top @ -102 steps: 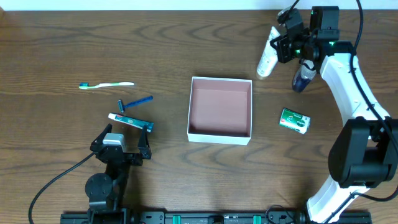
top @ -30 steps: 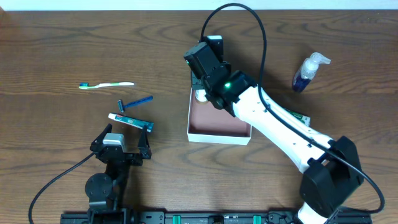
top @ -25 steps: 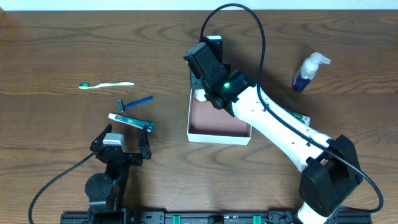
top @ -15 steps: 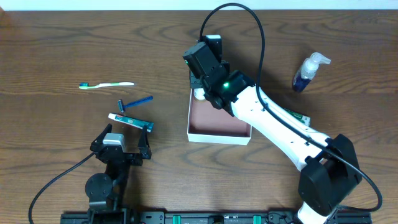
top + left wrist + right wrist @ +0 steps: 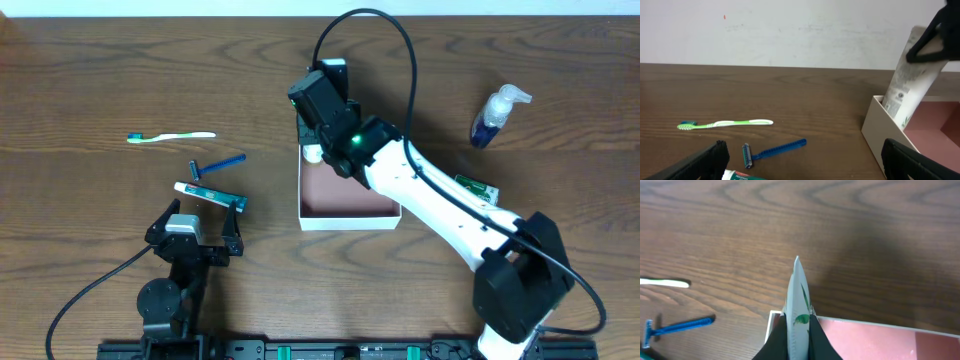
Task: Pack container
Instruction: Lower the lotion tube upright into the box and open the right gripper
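Observation:
The container [image 5: 350, 208] is a white-walled square box with a pinkish floor at the table's middle. My right gripper [image 5: 318, 142] is shut on a white tube [image 5: 313, 153] and holds it tilted at the container's far left corner, its lower end inside the wall. The right wrist view shows the tube [image 5: 798, 295] pinched between the fingers [image 5: 798, 335] above the container rim [image 5: 865, 325]. The left wrist view shows the tube [image 5: 907, 85] leaning over the container wall [image 5: 882, 127]. My left gripper [image 5: 200, 235] rests open and empty at the front left [image 5: 805, 167].
A green toothbrush [image 5: 172, 136], a blue razor [image 5: 217, 165] and a toothpaste tube [image 5: 208, 194] lie left of the container. A blue spray bottle [image 5: 495, 115] stands at the back right. A green packet [image 5: 477, 188] lies right of the container, partly under the right arm.
My right arm carried the white tube from the back right to the container's far left corner. The container has shifted slightly to the left. The left arm has not moved.

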Action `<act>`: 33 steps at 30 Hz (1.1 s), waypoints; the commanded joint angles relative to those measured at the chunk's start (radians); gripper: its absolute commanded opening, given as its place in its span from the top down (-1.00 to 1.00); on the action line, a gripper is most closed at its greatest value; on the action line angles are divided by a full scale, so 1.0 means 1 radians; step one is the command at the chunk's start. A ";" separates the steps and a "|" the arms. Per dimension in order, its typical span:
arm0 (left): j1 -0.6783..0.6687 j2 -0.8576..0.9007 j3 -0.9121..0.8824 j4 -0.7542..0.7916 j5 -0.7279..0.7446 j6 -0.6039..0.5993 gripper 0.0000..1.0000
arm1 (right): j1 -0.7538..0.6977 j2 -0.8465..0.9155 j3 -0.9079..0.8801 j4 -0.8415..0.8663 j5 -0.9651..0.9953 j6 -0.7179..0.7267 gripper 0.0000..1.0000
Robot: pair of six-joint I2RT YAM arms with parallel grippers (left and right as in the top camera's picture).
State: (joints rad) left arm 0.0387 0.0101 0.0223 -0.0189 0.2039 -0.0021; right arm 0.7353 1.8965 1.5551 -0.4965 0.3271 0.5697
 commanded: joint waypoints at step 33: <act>0.005 -0.006 -0.018 -0.032 0.021 0.006 -0.96 | -0.029 -0.362 0.016 -0.125 -0.055 -0.103 -0.54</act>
State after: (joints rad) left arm 0.0387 0.0101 0.0223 -0.0189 0.2039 -0.0021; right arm 0.7277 1.5269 1.5673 -0.5854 0.2680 0.4850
